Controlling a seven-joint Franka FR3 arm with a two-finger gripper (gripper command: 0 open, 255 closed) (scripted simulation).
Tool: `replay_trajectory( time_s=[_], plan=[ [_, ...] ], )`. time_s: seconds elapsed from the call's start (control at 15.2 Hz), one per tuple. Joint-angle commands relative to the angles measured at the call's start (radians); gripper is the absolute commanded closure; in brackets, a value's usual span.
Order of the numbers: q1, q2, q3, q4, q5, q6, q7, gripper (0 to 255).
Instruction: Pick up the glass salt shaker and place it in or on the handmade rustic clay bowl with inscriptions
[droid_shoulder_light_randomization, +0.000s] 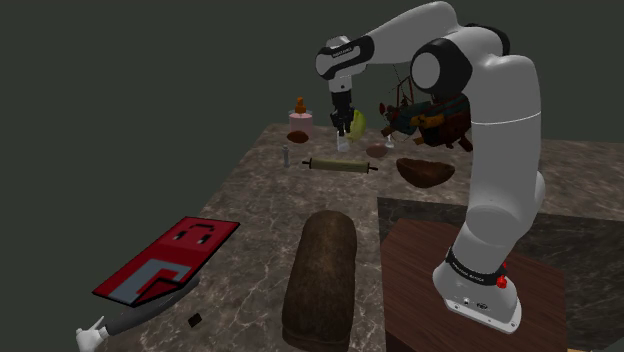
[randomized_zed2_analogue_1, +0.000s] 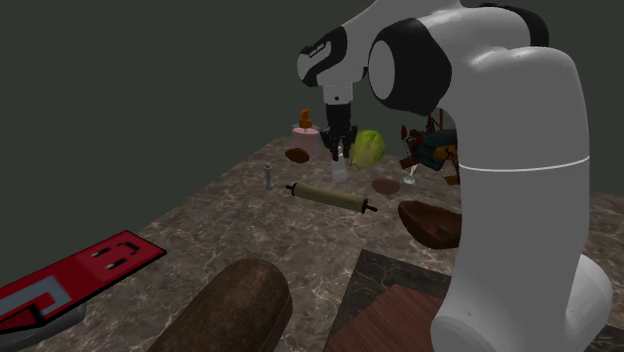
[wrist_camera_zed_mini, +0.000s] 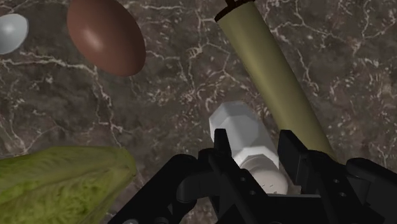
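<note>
Gripping the white salt shaker (wrist_camera_zed_mini: 245, 133) tight between its black fingers (wrist_camera_zed_mini: 224, 153), the pincer (droid_shoulder_light_randomization: 342, 135) hangs clear above the marbled bench (droid_shoulder_light_randomization: 250, 200), beside the pale rolling pin (droid_shoulder_light_randomization: 341, 166). A green lettuce (randomized_zed2_analogue_1: 367, 148) sits just beside it, and a brown egg-shaped thing (wrist_camera_zed_mini: 106, 35) lies near. The brown clay bowl (droid_shoulder_light_randomization: 425, 178) sits well apart, toward the shoulder view's right.

Dark marbled counter (droid_shoulder_light_randomization: 250, 205). A long brown loaf (droid_shoulder_light_randomization: 320, 275) lies mid-counter, and a red-and-grey flat panel (droid_shoulder_light_randomization: 165, 258) lies at the edge on the shoulder view's left. Toward the far edge lie an olive rolling pin (droid_shoulder_light_randomization: 340, 165), a brown bowl (droid_shoulder_light_randomization: 424, 171) and a brown egg-shaped piece (wrist_camera_zed_mini: 105, 35).
</note>
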Motion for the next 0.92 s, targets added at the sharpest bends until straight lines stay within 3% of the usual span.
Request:
replay_trajectory(
  time_s=[0.0, 0.86],
  plan=[
    [-0.001, -0.002, -0.001, 0.025, -0.001, -0.027, 0.000, 255],
    [-0.009, -0.010, -0.005, 0.188, -0.005, -0.198, 0.001, 255]
  ],
)
